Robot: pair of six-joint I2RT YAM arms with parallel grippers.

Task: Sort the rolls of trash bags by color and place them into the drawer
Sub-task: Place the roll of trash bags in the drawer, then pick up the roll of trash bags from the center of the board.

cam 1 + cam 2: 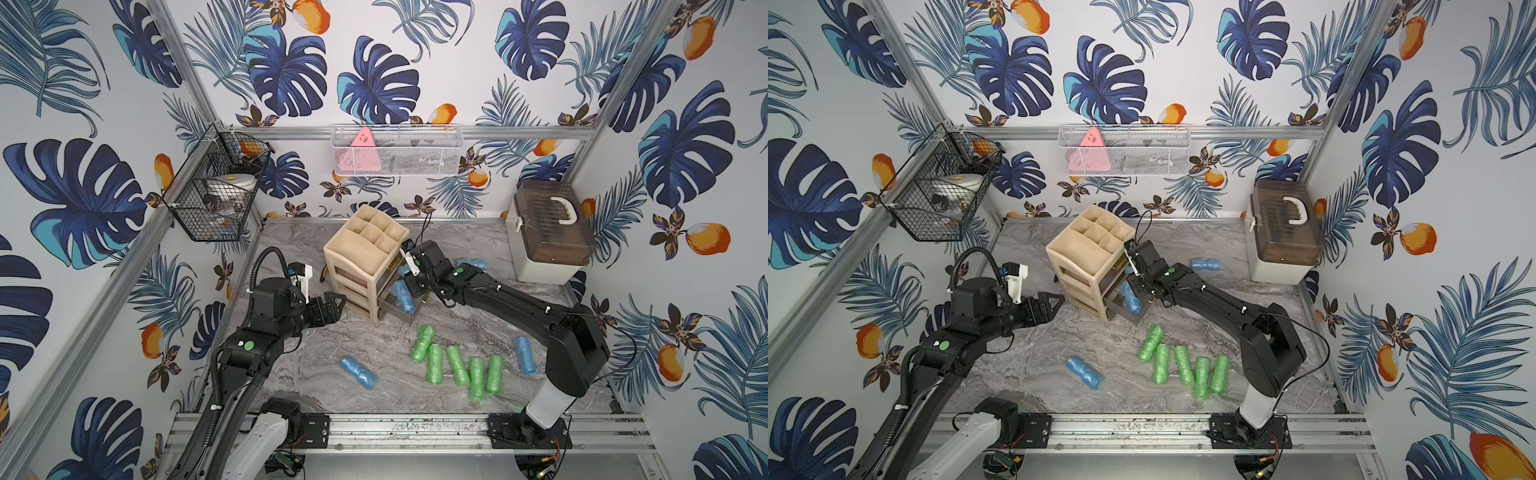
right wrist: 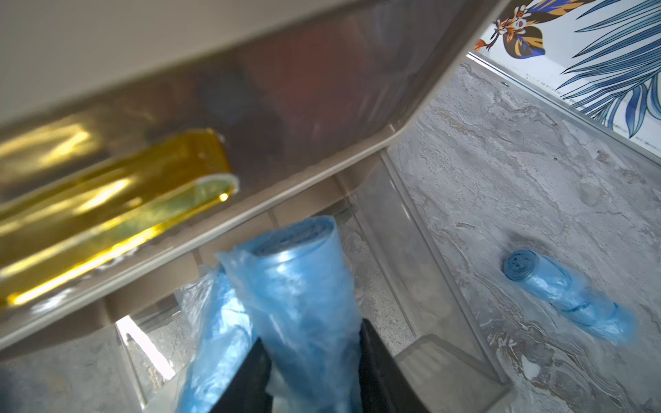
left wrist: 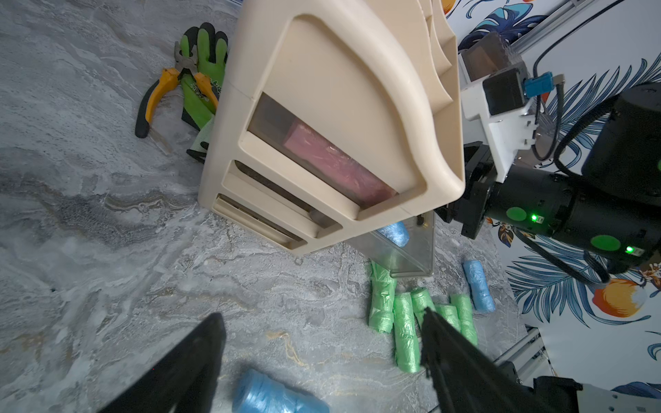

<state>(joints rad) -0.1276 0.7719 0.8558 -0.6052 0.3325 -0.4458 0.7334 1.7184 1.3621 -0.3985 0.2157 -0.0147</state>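
A beige drawer unit (image 1: 357,266) (image 1: 1084,257) stands mid-table with its clear bottom drawer (image 3: 411,257) (image 2: 411,250) pulled out. My right gripper (image 2: 313,334) (image 1: 411,284) hangs over that drawer, open. A light blue roll (image 2: 304,286) (image 1: 404,296) sits loosely between its fingers, beside another blue roll (image 2: 214,321). Pink rolls (image 3: 336,164) show through the top drawer. Several green rolls (image 1: 457,365) (image 1: 1183,365) (image 3: 404,321) lie in front of the unit. Blue rolls (image 1: 359,372) (image 1: 525,355) (image 1: 471,264) lie apart on the table. My left gripper (image 1: 332,305) (image 3: 321,314) hovers open and empty left of the unit.
A green glove (image 3: 204,82) and orange-handled pliers (image 3: 161,93) lie behind the unit. A brown-lidded box (image 1: 548,232) stands at the back right. A black wire basket (image 1: 216,187) and a white mesh basket (image 1: 395,151) hang on the walls. Something gold (image 2: 107,200) shows on the top drawer.
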